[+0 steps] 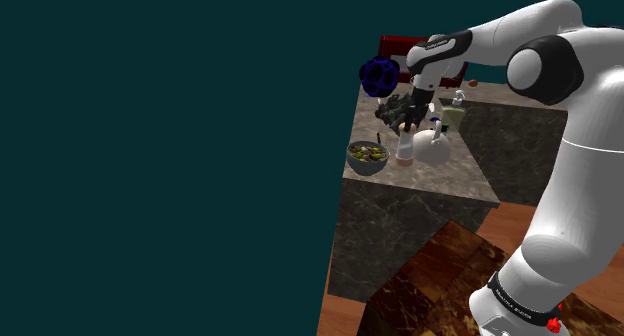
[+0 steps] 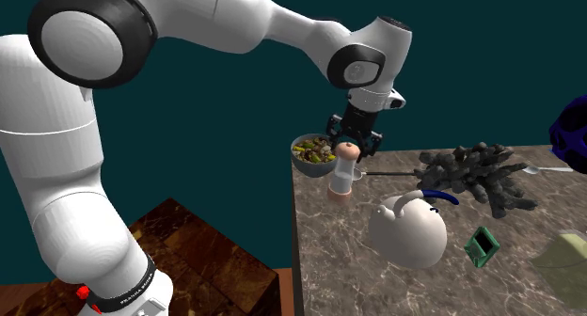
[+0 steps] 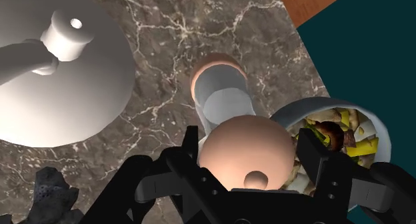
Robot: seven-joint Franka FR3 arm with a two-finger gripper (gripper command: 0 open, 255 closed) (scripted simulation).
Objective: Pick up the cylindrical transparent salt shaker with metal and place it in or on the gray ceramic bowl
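Flanking salt shaker (image 3: pixel 227 113): teapot (image 3: pixel 60 89), filled bowl (image 2: pixel 309 168).

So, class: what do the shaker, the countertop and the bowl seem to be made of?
Shaker: pale grey smooth body, matte tan cap; plastic or glass, unclear. Countertop: polished dark marble, white veins. Bowl: smooth grey wall, possibly ceramic.

A simulated home kitchen: a dark marble counter (image 2: pixel 376 276) carries a bowl (image 2: pixel 306 168) of food, a white teapot (image 2: pixel 406 231) and a shaker (image 2: pixel 344 173), above reddish wooden floor (image 1: pixel 520 224)
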